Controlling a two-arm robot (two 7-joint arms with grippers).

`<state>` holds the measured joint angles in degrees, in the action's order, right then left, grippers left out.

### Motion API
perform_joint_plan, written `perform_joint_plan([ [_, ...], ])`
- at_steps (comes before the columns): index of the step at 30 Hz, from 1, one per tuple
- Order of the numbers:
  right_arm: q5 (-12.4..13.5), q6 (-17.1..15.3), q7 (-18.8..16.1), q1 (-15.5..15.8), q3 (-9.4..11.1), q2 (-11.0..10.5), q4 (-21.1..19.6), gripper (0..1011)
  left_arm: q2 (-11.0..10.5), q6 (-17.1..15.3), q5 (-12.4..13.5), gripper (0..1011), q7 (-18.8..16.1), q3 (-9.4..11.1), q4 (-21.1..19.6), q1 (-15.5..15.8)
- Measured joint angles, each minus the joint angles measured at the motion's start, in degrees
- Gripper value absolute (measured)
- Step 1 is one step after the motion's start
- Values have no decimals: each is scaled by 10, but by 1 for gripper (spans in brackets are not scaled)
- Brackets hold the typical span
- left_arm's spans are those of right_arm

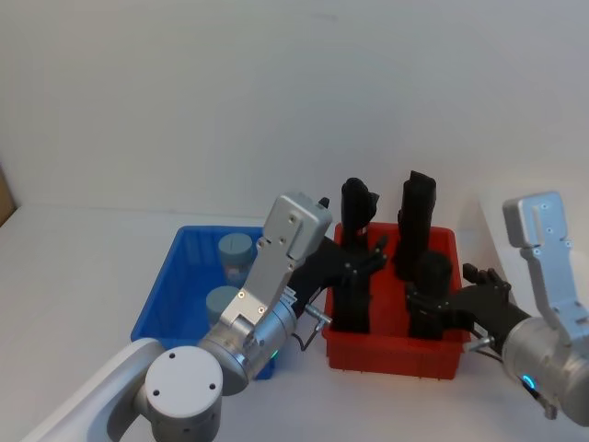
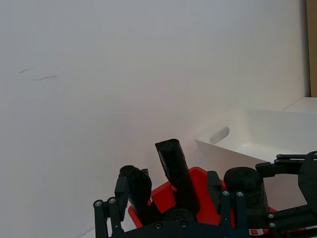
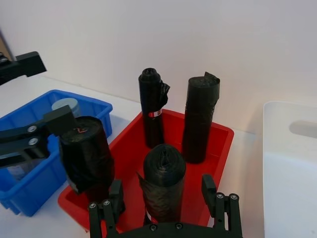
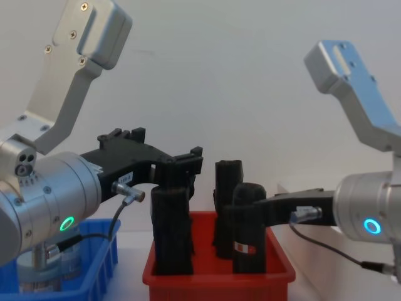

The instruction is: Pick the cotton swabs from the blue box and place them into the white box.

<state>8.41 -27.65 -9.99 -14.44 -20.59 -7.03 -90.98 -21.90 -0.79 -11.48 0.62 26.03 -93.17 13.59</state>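
While the cotton swabs (image 1: 236, 250), two small cylindrical jars with pale grey-blue lids, are sitting untouched in the bright blue plastic box (image 1: 158, 299) with ribbed sides, both arms are reaching over the red plastic bin (image 1: 396, 354) just beside it. The left arm's silver link is covering much of the nearer jar in the head view, and in the chest view that arm's wrist is hiding all but a sliver of one jar.

Four black rolls (image 3: 200, 116) are standing upright in the red bin. The left gripper (image 2: 168, 184) is hanging at the bin's blue-box side with its black fingers (image 2: 121, 196) spread wide. Whether they are straddling the front roll there or merely lying against it is hard to make out.

The right gripper (image 3: 162, 184) is holding its fingers (image 3: 208, 187) wide apart on either side of the other front roll, with a gap showing on each side.

The large white plastic tub (image 3: 292, 168) is standing on the red bin's far side from the blue box, cut off by the edge in the right wrist view.
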Motion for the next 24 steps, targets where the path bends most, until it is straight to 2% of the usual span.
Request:
perform_joint_plan([
  [15, -4, 4, 34, -21, -8, 29, 44, 992, 0, 0, 0, 1002, 0, 0, 0, 0],
  [21, -5, 4, 40, -25, -10, 34, 53, 865, 0, 0, 0, 1002, 0, 0, 0, 0],
  [24, -5, 4, 42, -27, -10, 36, 56, 762, 0, 0, 0, 1002, 0, 0, 0, 0],
])
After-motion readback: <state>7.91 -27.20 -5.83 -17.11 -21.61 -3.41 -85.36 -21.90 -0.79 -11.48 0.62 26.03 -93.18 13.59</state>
